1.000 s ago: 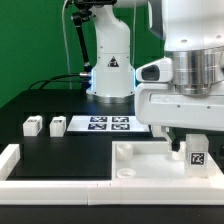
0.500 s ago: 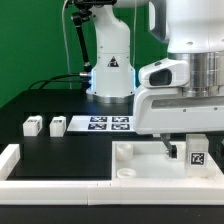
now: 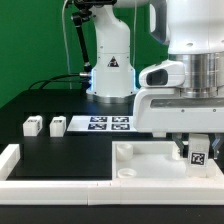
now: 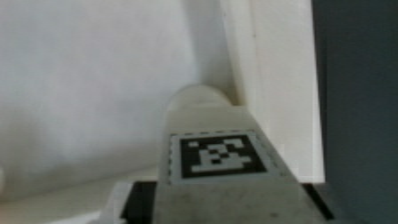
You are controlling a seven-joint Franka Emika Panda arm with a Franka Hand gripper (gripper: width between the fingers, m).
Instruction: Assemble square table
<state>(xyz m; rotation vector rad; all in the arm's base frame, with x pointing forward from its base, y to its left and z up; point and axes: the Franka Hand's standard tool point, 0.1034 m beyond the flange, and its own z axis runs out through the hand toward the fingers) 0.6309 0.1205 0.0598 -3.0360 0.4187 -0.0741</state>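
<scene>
**1. Gripper** (image 3: 190,150). It hangs low over the table top (image 3: 150,160), at the top's end toward the exterior view's right. The jaws straddle the tagged leg (image 4: 217,140). We cannot tell whether they press on it or stand just off it.

**2. Tagged leg.** It sits within the top's outline, close to the top's corner toward the exterior view's right, and seems to stand on end. In the wrist view it fills the gap between the jaws, with the top's white floor behind it. We cannot tell whether it rests on that floor.
- Handling: we judge it light, rigid, smooth plastic, not fragile, though it could slip under a loose pinch.
- Hold: best taken across its flat sides near the tag, square to the jaws so it does not twist.

**3. Table top.** It lies flat on the black table (image 3: 70,155), rim up, with a round hole near its corner toward the exterior view's left.
- Handling: we judge it stiff, light for its spread, and apt to slide when a leg is pushed into it.
- Hold: graspable only at the rim.

**4. Loose legs** (image 3: 32,126). There are three: two side by side, well apart from the top toward the exterior view's left, and one behind the top, partly hidden by the gripper.

**5. Marker board** (image 3: 108,123). It lies flat just behind the top.

**6. Long white rail** (image 3: 50,186). It runs along the top's near edge and on toward the exterior view's left.
</scene>
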